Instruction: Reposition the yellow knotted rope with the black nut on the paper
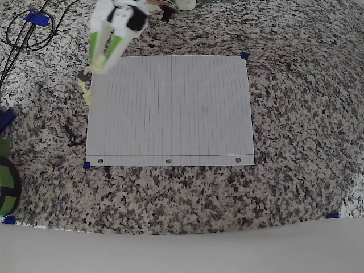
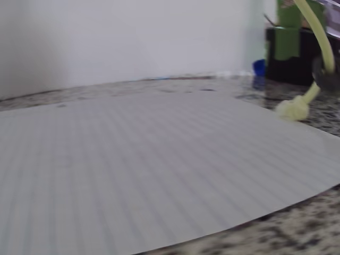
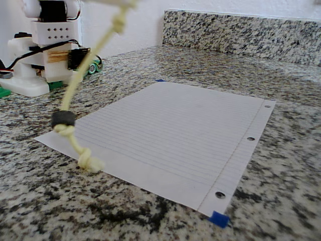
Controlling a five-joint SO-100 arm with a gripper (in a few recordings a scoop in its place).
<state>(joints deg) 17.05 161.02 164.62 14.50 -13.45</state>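
The white-and-green two-finger gripper (image 1: 101,61) hangs over the top left corner of the white lined notebook paper (image 1: 170,108) in the overhead view, its fingers pointing down and closed on the upper part of the thin pale yellow-green knotted rope (image 3: 80,85). From the grip the rope hangs straight down and slightly slanted in the fixed view, with one knot near the top of the picture. Lower on the cord sits the small black ring-shaped nut (image 3: 63,119), resting on a knot just beneath it. Below the nut the rope bends, and its end knot touches the surface right at the paper's edge, nearest the gripper.

In the wrist view the rope (image 2: 317,48) drops past the right of the frame, with the dark nut (image 2: 326,74) blurred beside it and the end knot lying at the paper's (image 2: 159,164) border.

The paper lies flat on the speckled grey granite countertop (image 1: 301,114), stretching away from the gripper, with small blue tape pieces (image 3: 218,219) at its corners and three punched holes along the edge farthest from the gripper.
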